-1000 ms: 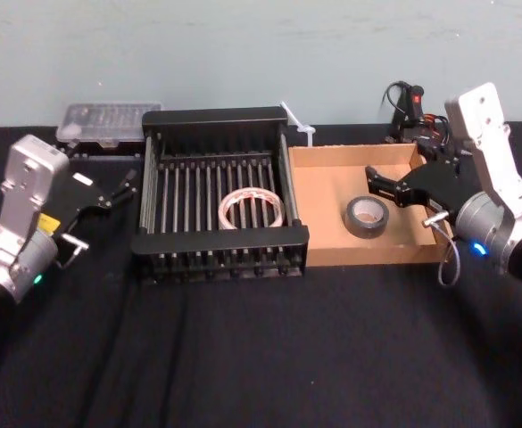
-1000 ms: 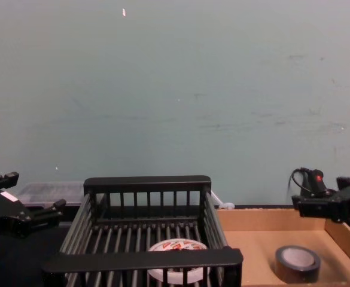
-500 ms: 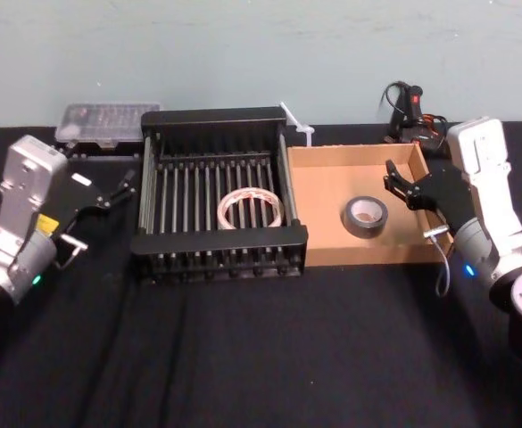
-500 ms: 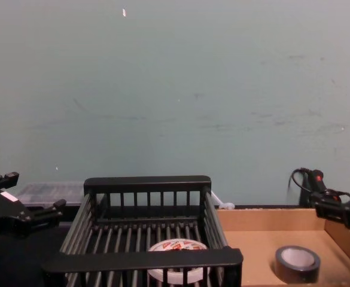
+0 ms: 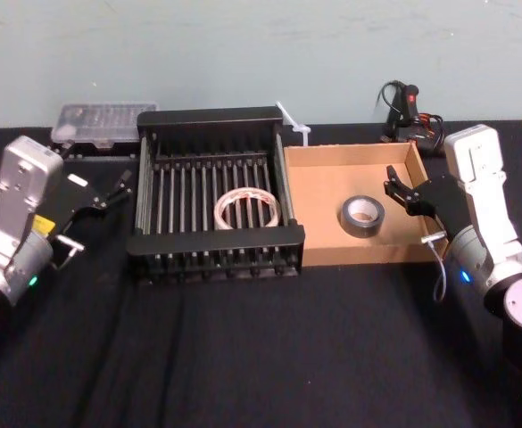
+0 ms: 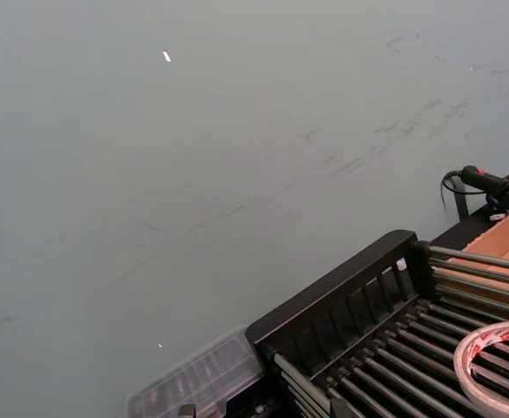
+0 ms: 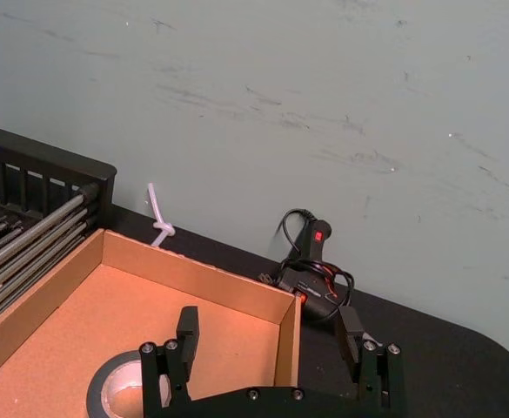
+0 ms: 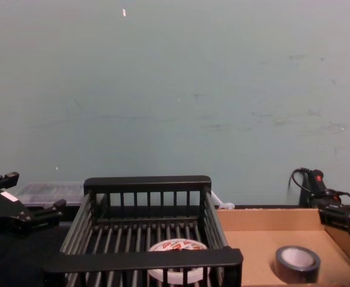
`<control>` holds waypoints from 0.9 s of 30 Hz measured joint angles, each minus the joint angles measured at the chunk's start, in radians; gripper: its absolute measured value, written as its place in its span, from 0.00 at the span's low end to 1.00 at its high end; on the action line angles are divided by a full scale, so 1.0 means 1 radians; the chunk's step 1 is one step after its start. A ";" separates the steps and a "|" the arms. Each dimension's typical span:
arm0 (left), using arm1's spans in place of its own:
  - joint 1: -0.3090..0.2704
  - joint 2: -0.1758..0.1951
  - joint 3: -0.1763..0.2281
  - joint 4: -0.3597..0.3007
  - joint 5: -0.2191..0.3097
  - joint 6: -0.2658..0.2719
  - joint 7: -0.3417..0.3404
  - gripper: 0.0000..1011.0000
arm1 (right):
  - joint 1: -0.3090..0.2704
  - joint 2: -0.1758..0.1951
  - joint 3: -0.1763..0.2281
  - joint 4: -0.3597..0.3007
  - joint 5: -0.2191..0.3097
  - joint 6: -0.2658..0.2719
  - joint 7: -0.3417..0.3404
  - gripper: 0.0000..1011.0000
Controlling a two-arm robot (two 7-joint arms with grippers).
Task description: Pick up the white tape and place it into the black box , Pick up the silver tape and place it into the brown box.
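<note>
The right gripper (image 5: 401,189) hung with fingers spread and empty at the brown box's (image 5: 319,216) right wall; the silver tape (image 5: 362,217) lay flat inside, just to its left; the left gripper (image 5: 109,188), open too, sat left of the black box (image 5: 209,119), where the white tape (image 5: 247,210) lay; both placements looked done.

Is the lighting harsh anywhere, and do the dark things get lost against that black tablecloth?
Head view: even, soft light, no glare; the black box blends somewhat into the dark cloth, while the brown box stands out. Chest view: the white tape reads clearly behind the crate's bars. Right wrist view: the silver tape looks slightly soft.
</note>
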 joint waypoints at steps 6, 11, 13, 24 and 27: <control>0.000 0.000 0.000 0.000 0.000 0.000 0.000 0.99 | 0.001 0.001 -0.001 0.000 0.001 0.000 0.000 0.99; 0.000 0.000 0.000 0.000 0.000 0.000 0.000 0.99 | 0.002 0.002 -0.003 -0.001 0.001 0.001 0.001 0.99; 0.000 0.000 0.000 0.000 0.000 0.000 0.000 0.99 | 0.002 0.003 -0.003 -0.001 0.002 0.001 0.001 0.99; 0.000 0.000 0.000 0.000 0.000 0.000 0.000 0.99 | 0.003 0.004 -0.004 -0.002 0.003 0.002 0.002 0.99; 0.000 0.000 0.000 0.000 0.000 0.000 0.000 0.99 | 0.005 0.015 -0.010 0.000 0.011 -0.004 0.004 0.99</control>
